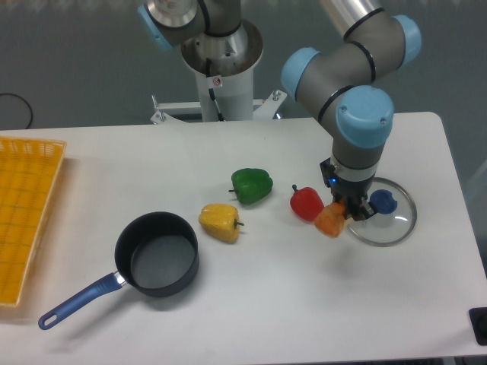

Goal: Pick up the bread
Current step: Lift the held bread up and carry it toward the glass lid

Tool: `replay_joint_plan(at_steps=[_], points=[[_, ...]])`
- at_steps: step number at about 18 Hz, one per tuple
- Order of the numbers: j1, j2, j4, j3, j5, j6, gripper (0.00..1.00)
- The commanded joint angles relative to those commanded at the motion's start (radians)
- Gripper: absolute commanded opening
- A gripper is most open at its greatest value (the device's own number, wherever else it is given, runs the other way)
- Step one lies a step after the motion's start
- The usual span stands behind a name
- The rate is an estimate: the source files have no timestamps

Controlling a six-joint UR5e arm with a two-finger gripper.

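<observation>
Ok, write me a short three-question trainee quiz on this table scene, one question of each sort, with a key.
1. True or false: the bread lies flat on the table, free of the pincer.
2. Multiple choice: which pepper is nearest the bread? A) green pepper B) yellow pepper C) red pepper
3. Fill in: the saucepan with the blue handle has ____ inside it.

Key
1. False: the pincer is shut on the bread, which looks lifted, with a shadow on the table beneath it.
2. C: the red pepper sits just beside it, with the glass lid on the other side.
3. Nothing: it is empty.
</observation>
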Motion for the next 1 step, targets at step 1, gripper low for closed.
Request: replay_joint_plan(at_steps=[1], points=[[0.0,0.0,0.0,0.0,0.0,0.0,0.42]])
